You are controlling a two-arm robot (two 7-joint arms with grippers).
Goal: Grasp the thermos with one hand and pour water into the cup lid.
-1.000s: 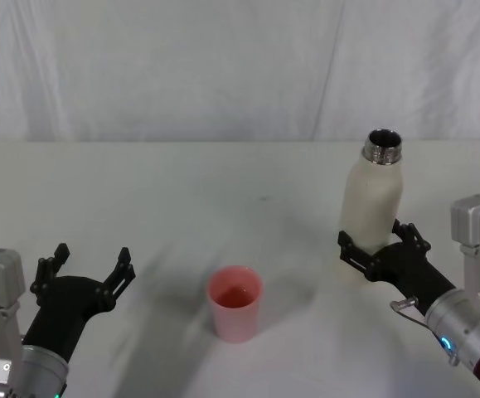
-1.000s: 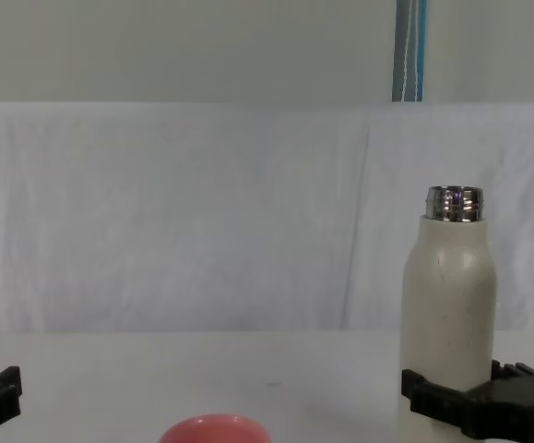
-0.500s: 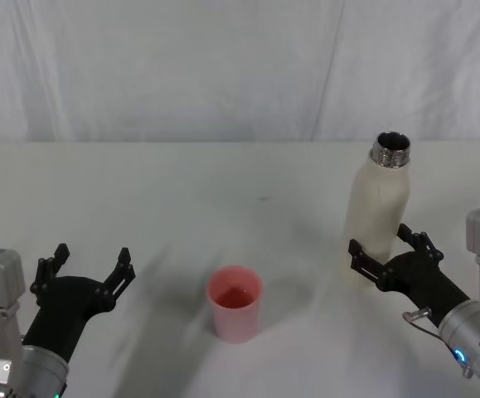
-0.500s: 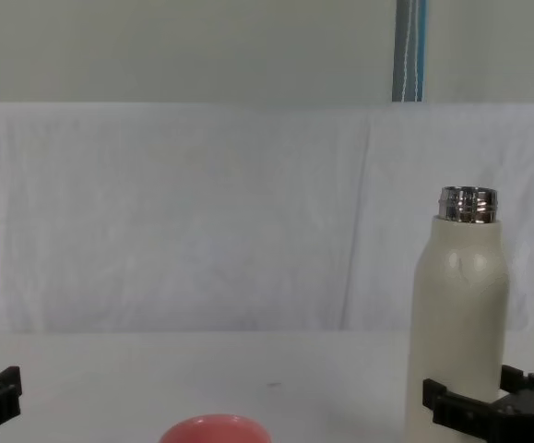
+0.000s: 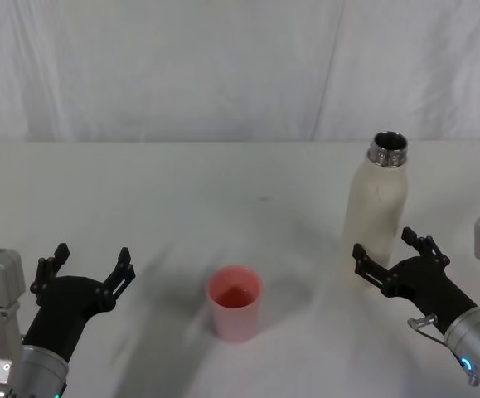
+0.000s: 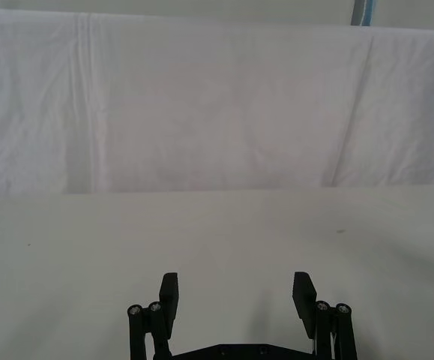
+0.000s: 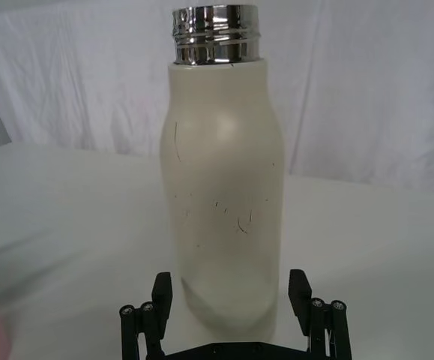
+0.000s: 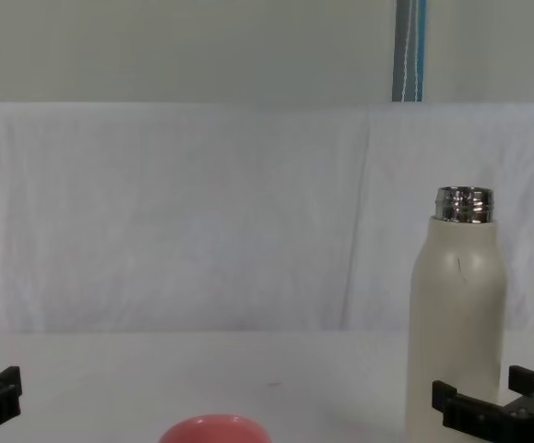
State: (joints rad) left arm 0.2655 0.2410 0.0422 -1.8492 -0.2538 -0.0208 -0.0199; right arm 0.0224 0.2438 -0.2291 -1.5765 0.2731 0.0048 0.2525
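The cream-white thermos [image 5: 375, 207] stands upright on the right of the white table, its steel neck uncapped. My right gripper [image 5: 391, 255] is open just in front of its base. In the right wrist view the thermos [image 7: 222, 187] rises between the fingertips [image 7: 162, 289], with a small gap on each side. The chest view shows the thermos [image 8: 457, 323] with the right gripper [image 8: 488, 406] low beside it. The salmon-pink cup lid sits upright at the table's middle front, and its rim [image 8: 214, 429] shows in the chest view. My left gripper [image 5: 90, 267] rests open at the front left, holding nothing.
A white cloth hangs as a backdrop behind the table. Bare table top lies between the cup lid and the thermos. The left wrist view has the left gripper [image 6: 235, 292] over bare table top.
The thermos went from standing upright between the right gripper's open fingers to standing a little farther right. The right gripper has drawn back towards me. The left arm has not moved.
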